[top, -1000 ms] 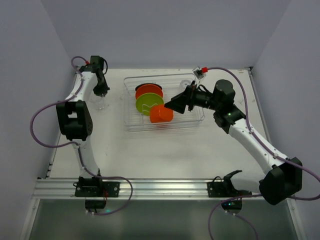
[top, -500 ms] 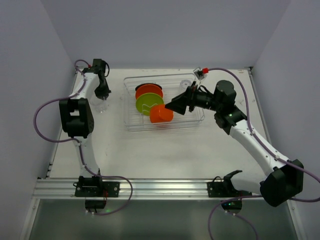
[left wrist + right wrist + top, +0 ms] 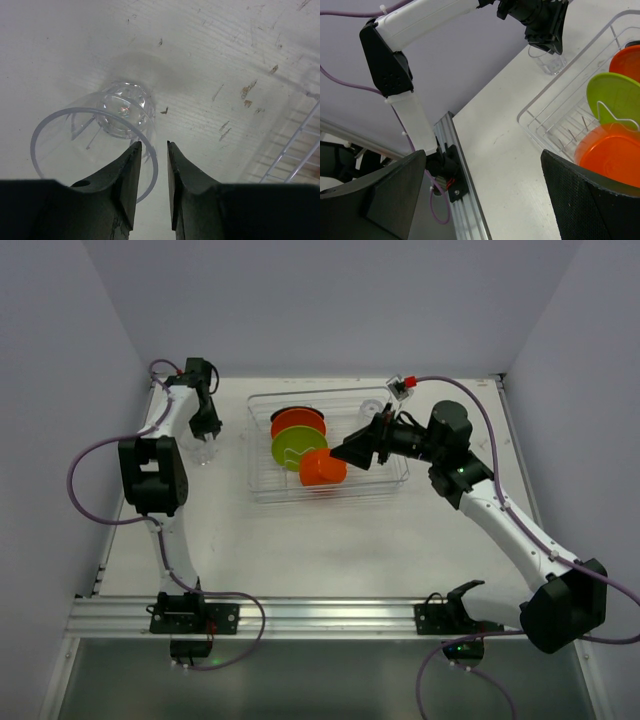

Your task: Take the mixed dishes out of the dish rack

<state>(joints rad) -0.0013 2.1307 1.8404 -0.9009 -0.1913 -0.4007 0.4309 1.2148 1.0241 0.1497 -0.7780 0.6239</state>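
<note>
Left claw (image 3: pixel 151 150) slightly parted astride glass (image 3: pixel 95 135) rim, upper left by tabletop (image 3: pixel 225 50) edge; right claw (image 3: pixel 484 156) spread wide over rack (image 3: pixel 370 491).

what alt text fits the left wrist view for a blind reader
A clear glass cup stands upright on a scratched white table, seen from above. The fingers of the left gripper straddle its near rim, slightly apart. A corner of the wire dish rack shows at the right edge.

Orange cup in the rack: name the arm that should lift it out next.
Right, most likely. The right end effector, open, hovers at the orange cup inside the dish rack. The left end effector is off to the rack's left, over a clear glass cup standing on the table.
</note>
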